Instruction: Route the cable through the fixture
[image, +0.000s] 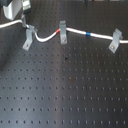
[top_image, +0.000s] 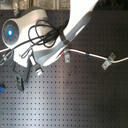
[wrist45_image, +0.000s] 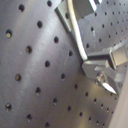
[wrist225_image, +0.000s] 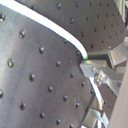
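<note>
The white cable (image: 75, 31) runs across the back of the perforated board in the first exterior view. Its red band (image: 59, 31) lies at the middle fixture (image: 62, 30) and its blue band (image: 87, 34) between the middle and the right fixture (image: 116, 40). The cable sags between the middle and the left fixture (image: 29, 37). My gripper (image: 23, 20) is just behind the left fixture, shut on the cable. Both wrist views show the cable (wrist225_image: 50, 30) reaching the fingertips (wrist225_image: 92, 67). In the second exterior view the arm hides the gripper; the cable (top_image: 95, 56) shows there.
The dark perforated board (image: 65, 85) fills the first exterior view's front. In the second exterior view the white arm (top_image: 75, 25) with black hoses covers the left fixture's area, and a black block (top_image: 19, 80) stands at the second exterior view's left.
</note>
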